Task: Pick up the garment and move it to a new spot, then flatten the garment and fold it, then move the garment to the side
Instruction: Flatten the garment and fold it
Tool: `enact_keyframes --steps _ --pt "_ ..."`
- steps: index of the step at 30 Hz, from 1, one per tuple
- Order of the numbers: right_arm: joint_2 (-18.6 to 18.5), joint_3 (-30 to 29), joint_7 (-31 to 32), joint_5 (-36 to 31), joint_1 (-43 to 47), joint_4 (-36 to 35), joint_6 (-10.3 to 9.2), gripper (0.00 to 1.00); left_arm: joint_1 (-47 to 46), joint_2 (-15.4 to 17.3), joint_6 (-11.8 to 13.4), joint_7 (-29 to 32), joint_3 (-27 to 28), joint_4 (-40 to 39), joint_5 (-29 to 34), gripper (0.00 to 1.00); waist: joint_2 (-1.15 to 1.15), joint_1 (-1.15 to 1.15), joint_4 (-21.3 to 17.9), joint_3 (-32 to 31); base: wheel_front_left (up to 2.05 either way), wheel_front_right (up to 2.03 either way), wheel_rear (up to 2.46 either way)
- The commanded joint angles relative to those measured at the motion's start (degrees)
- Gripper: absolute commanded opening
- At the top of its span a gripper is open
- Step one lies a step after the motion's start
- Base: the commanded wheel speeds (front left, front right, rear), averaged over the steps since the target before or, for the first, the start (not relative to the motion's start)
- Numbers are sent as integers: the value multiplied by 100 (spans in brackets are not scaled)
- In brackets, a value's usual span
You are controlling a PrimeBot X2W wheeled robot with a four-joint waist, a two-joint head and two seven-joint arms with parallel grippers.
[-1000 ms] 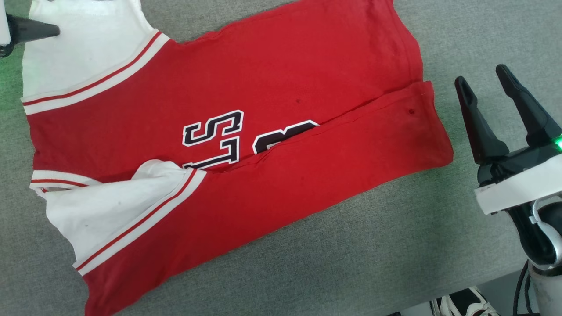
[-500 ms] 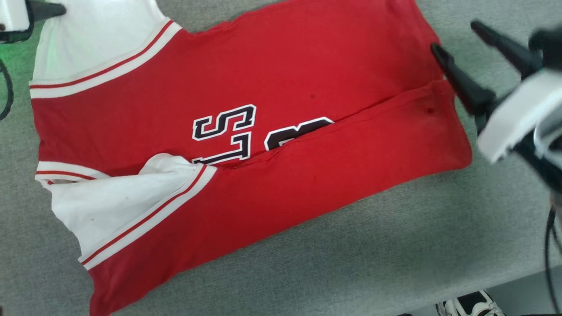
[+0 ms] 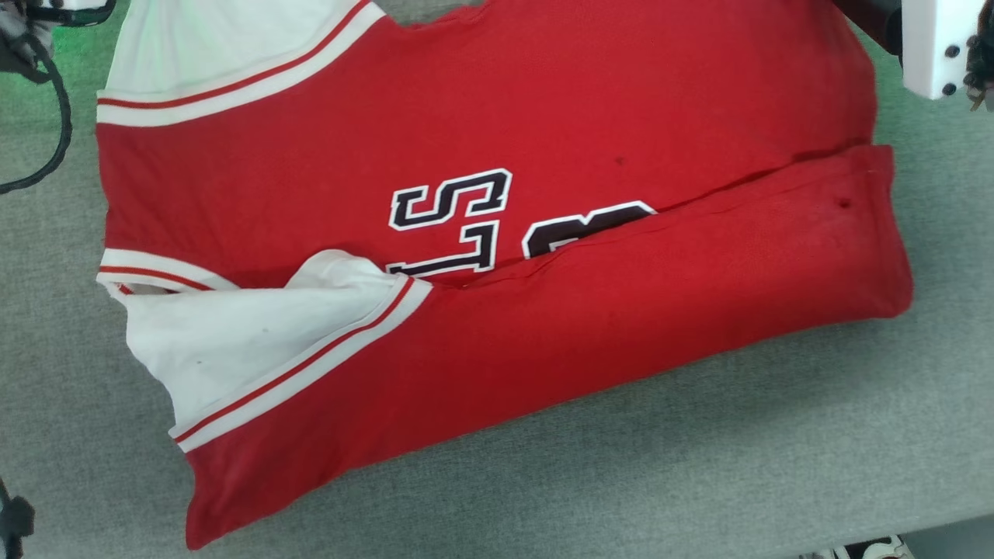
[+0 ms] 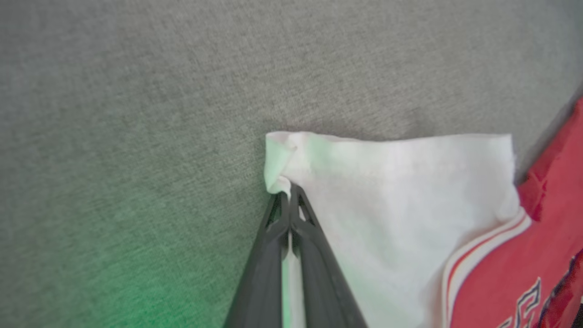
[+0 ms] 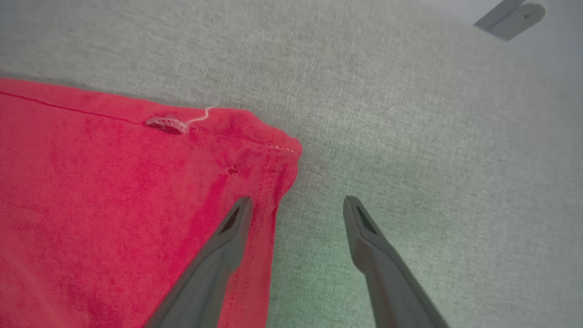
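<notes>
Garment (image 3: 543, 101) lies across the grey bench (image 3: 621, 481), its near long edge folded up over the black lettering (image 3: 450, 210), with a white sleeve panel (image 3: 233, 341) atop that fold. Farther off, at the left corner, the left jaws are pinched tight on the tip of the other white sleeve (image 4: 387, 191). At the far right hem corner (image 5: 273, 141), the right jaws stand wide apart, gripping nothing: one finger (image 5: 223, 246) over red cloth, the other over bare bench.
</notes>
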Motion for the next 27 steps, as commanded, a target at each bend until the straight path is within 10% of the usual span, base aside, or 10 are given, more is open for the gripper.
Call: enact_keyframes --steps 1,10,11,12,14,27 --pt "-2 124 138 121 -199 209 -3 100 93 -108 -6 10 -112 -10 -6 0 0 0 78 65 0 0 0" --pt "125 784 207 600 -588 988 -2 100 -23 -153 1 -94 -207 -227 -78 0 0 0 246 226 0 0 0" --pt "138 866 239 670 -594 1029 -1 91 -23 -157 3 -112 -218 -237 -83 0 0 0 256 234 0 0 0" --pt "142 922 242 738 -611 1073 0 48 -23 -159 4 -126 -222 -250 -106 0 0 0 265 242 0 0 0" --pt "128 1073 295 837 -654 1119 -1 0 -22 -172 4 -159 -236 -300 -140 0 0 0 282 250 0 0 0" --pt "-394 1215 -722 1366 -559 1002 -3 0 417 -219 2 -1051 -83 -993 -679 0 0 0 720 -528 0 0 0"
